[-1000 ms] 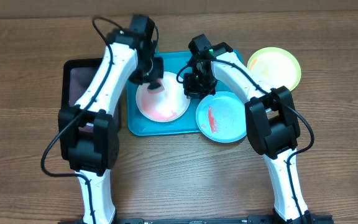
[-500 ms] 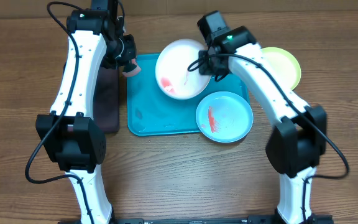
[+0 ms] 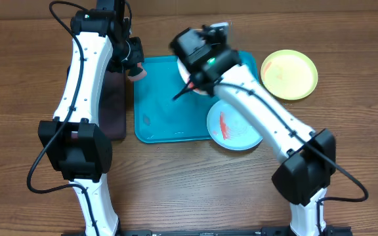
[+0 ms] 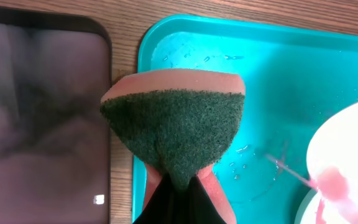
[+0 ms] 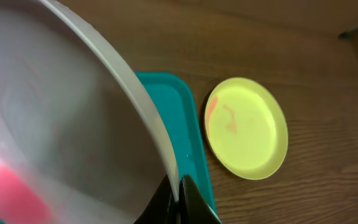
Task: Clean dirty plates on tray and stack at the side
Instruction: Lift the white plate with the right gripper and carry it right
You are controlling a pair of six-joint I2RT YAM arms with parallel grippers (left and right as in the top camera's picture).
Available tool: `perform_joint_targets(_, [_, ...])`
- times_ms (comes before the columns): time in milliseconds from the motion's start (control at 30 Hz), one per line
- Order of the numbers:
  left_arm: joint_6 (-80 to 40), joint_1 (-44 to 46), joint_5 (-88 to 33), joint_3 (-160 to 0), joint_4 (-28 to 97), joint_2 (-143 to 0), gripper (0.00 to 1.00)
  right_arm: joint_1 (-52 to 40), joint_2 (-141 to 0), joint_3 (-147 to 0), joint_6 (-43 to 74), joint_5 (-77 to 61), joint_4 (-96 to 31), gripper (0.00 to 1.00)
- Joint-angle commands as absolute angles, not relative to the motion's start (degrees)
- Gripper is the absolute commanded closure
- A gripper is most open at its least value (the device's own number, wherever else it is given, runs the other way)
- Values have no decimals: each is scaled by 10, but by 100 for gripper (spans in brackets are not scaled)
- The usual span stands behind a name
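Note:
My right gripper is shut on the rim of the white plate and holds it tilted above the turquoise tray. From overhead the arm hides most of that plate. It carries a red smear. My left gripper is shut on a pink sponge with a green scouring face, over the tray's far left corner. The white plate's edge shows at the right of the left wrist view. The pale blue plate, smeared red, sits at the tray's near right corner. The lime plate lies on the table to the right.
A black tray lies against the turquoise tray's left side, partly under my left arm; it also shows in the left wrist view. The lime plate has a faint red mark. Water drops lie on the tray floor.
My right arm has lifted the white plate and tilted it steeply over the tray. My left gripper with the sponge has stayed in place over the last half second.

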State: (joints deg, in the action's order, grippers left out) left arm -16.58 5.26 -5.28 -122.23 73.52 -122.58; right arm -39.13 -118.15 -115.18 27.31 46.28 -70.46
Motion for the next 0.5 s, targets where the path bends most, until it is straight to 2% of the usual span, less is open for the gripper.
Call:
perform_joint_targets(0, [-174,57,-45,-1220,735,-1225,96,-405,-1174,-1158,318,552,-709,96])
perform_joint_targets(233, [-174,57,-45,-1220,735,-1225,96,-419,-1174,-1158,333,612,-727,96])
perform_joint_targets(467, [-174,57,-45,-1220,735,-1225,96,-444,-1174,-1158,333,730,-728,96])
